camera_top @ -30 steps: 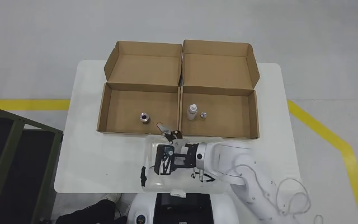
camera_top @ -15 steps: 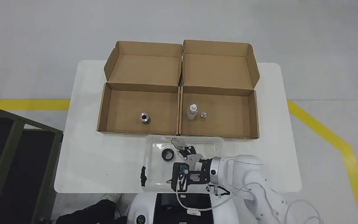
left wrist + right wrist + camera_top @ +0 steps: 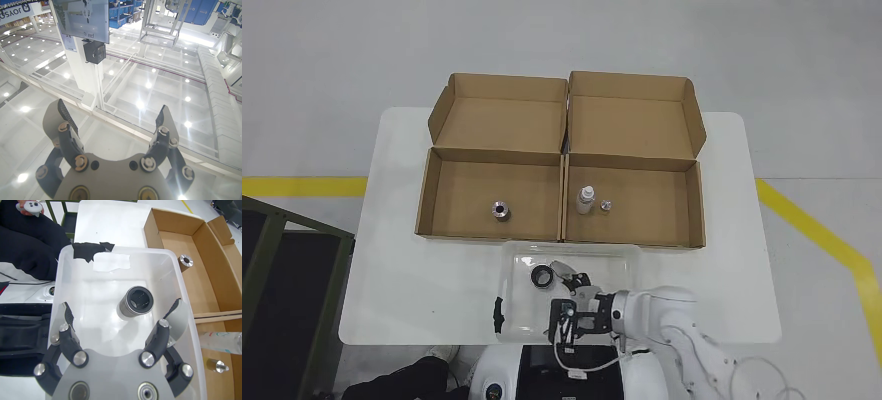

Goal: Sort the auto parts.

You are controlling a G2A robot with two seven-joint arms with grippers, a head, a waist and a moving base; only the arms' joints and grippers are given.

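The right gripper (image 3: 121, 304) hangs over the clear bin (image 3: 182, 285) with its jaws spread wide and nothing between them. The black-ended bearing (image 3: 137, 302) stands on end on the bin floor just beyond its fingertips, apart from both pads. From the top view, the bearing sits at about 10 o'clock within the bin, and at roughly 9 o'clock from the gripper. The bin itself lies at 6 o'clock on the white table (image 3: 402, 280). The left gripper (image 3: 112, 105) points up at the ceiling, also open and empty, and takes no part in the work at this moment. At 12 o'clock from the bin stand two open cardboard boxes side by side. The left box (image 3: 462, 195), at about 11 o'clock, holds one metal bushing (image 3: 500, 210). The right box (image 3: 652, 205), at about 1 o'clock, holds a small white bottle (image 3: 586, 198) with a little metal stud (image 3: 607, 206) just beside it at 3 o'clock. So three parts appear to be sorted already, and the bearing looks to be the last piece left in the bin. What remains is to close on it, lift it clear of the bin wall and set it in a box. The left box seems the likelier one, since the bushing there resembles it most.
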